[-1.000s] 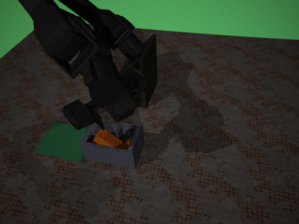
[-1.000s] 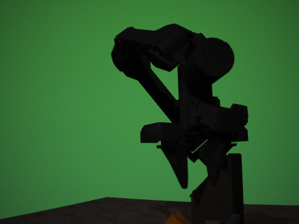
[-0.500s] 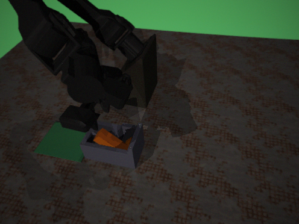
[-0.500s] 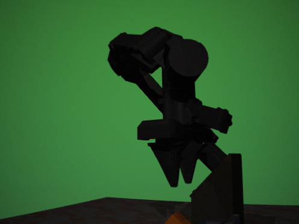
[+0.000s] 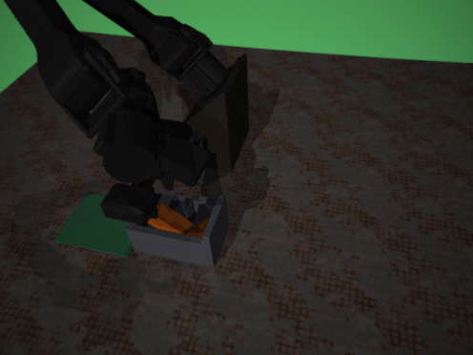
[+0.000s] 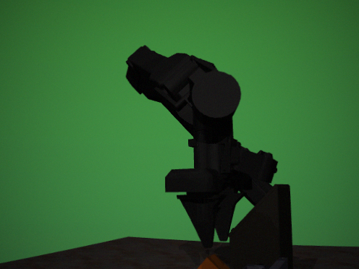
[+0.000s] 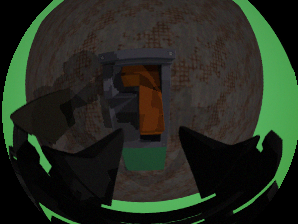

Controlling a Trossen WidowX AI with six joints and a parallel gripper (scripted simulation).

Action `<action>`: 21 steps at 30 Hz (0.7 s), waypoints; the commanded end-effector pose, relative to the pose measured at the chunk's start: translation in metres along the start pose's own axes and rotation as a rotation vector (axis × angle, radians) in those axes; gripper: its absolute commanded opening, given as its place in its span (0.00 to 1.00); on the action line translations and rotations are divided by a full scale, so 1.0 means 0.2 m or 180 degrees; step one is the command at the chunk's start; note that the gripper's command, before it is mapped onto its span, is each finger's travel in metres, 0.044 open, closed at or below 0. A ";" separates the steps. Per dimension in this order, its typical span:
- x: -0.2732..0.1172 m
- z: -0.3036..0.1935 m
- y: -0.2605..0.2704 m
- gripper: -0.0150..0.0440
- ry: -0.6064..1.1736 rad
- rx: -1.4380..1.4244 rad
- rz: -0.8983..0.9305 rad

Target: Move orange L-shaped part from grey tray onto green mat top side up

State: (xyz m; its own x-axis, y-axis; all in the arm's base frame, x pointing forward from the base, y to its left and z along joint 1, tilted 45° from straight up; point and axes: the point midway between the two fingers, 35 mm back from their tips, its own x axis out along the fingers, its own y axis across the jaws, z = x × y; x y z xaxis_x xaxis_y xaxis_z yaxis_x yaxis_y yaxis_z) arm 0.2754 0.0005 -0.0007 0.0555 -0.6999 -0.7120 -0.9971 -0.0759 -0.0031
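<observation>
Gripper [image 7: 152,163] spread, fingers apart with nothing between them — poised directly above the grey tray [image 5: 168,242]. Orange part [image 5: 175,220] below the fingertips, inside the tray pocket, tilted with one end raised rather than lying flush. Seen from the wrist, orange part [image 7: 148,102] centred ahead of the gap between the two dark fingers. Green mat [image 5: 92,229] just beside the tray, off to one side of the gripper, touching the tray's wall. Tray and mat both resting on the patterned brown counter [image 5: 334,215]. From the exterior — fingertips [image 6: 206,231] pointing straight down, close above an orange corner [image 6: 213,262].
</observation>
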 end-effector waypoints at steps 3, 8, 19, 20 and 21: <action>0.05 0.00 0.00 0.73 0.0010 -0.0017 -0.0008; 0.09 0.00 0.00 0.73 0.0010 -0.0017 -0.0008; 0.18 0.00 0.00 0.73 0.0013 -0.0017 -0.0008; 0.19 0.00 0.00 0.73 0.0014 -0.0017 -0.0008; 0.20 0.00 0.00 0.73 0.0015 -0.0017 -0.0008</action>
State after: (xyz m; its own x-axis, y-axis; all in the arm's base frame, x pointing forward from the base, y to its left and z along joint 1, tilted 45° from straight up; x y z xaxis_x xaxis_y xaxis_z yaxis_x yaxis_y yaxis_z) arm 0.2780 -0.0229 -0.0243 0.0572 -0.7000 -0.7118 -0.9970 -0.0777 -0.0037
